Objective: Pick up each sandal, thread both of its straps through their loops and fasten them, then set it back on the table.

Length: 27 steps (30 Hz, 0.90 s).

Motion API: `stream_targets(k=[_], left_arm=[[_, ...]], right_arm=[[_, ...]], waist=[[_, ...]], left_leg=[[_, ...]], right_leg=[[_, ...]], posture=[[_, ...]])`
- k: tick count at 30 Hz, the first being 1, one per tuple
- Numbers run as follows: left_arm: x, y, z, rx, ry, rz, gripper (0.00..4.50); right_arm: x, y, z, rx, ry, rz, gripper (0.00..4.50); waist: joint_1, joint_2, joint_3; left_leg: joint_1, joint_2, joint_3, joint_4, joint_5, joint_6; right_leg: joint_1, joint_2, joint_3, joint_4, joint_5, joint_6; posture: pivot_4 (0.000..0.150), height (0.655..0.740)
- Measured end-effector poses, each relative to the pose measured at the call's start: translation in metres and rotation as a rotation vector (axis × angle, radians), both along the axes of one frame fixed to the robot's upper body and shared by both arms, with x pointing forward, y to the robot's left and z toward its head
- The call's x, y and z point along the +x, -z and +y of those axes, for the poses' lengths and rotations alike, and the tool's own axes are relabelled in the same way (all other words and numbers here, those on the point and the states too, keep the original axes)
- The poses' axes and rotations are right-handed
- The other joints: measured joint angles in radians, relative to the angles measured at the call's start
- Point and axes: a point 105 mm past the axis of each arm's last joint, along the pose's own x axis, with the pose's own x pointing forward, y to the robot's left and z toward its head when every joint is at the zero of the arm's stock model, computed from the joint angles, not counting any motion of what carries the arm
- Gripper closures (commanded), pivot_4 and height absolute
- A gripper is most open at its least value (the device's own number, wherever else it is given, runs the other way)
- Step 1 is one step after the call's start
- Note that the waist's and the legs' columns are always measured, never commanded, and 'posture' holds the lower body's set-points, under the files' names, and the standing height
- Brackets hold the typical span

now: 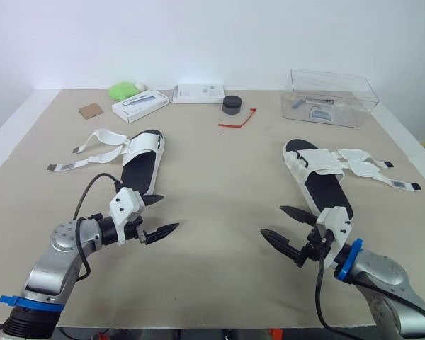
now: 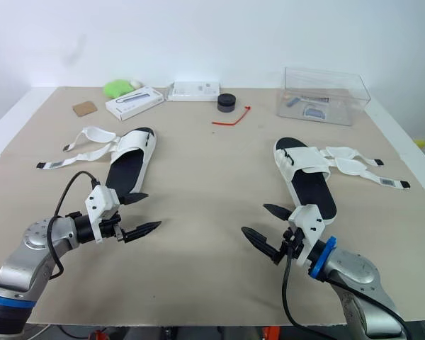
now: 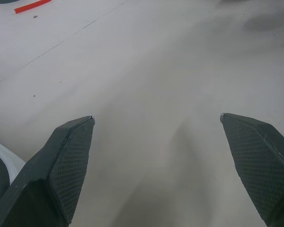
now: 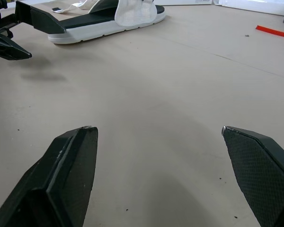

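Plastic box [image 1: 333, 98]: clear, behind right sandal [image 1: 319, 178]; holds small grey-blue items [image 1: 317, 110], perhaps two.
Left gripper [image 1: 168, 214]: spread wide, empty.
Right gripper [image 1: 273, 221]: spread wide, empty.

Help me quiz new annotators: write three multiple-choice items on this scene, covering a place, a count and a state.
1. The red zip tie lies: A in a bowl; B beside the black puck; C on a sandal.
2. Unfastened straps on the right sandal: A none; B two; C four.
3. The left end effector is: A open, empty; B shut on a strap; C shut on a sandal.
Key: 1 B, it lies just beside the puck. 2 B, both straps lie spread beside it. 3 A, its jaws stand apart, nothing between.
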Motion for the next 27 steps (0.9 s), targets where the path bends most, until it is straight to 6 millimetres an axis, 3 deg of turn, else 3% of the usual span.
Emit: stream_targets(k=[20, 24, 27], left_arm=[[-0.006, -0.003, -0.019, -0.038, 0.111, 0.042, 0.09], [-0.006, -0.011, -0.029, -0.064, 0.165, 0.036, 0.09], [-0.021, -0.031, -0.059, -0.068, 0.361, -0.009, 0.09]], right_arm=[[0.005, 0.0, -0.002, 0.058, 0.08, 0.001, 0.0], [0.018, -0.007, -0.017, 0.126, 0.229, 0.008, 0.0], [0.034, -0.021, -0.043, 0.139, 0.416, 0.001, 0.0]], waist=[[0.0, 0.0, 0.0], [0.0, 0.0, 0.0], [0.001, 0.0, 0.0]], left_leg=[[0.0, 0.0, 0.001, 0.0, 0.0, 0.0], [0.0, 0.0, 0.001, 0.001, 0.0, 0.0], [-0.001, -0.002, 0.002, 0.002, 0.0, 0.0]], right_leg=[[0.0, 0.0, 0.001, 0.0, 0.0, 0.0], [0.0, 0.0, 0.001, 0.0, 0.001, 0.0], [0.0, -0.001, 0.004, 0.0, 0.002, 0.001]], posture=[[0.15, 0.74], [0.15, 0.74], [0.15, 0.74]])
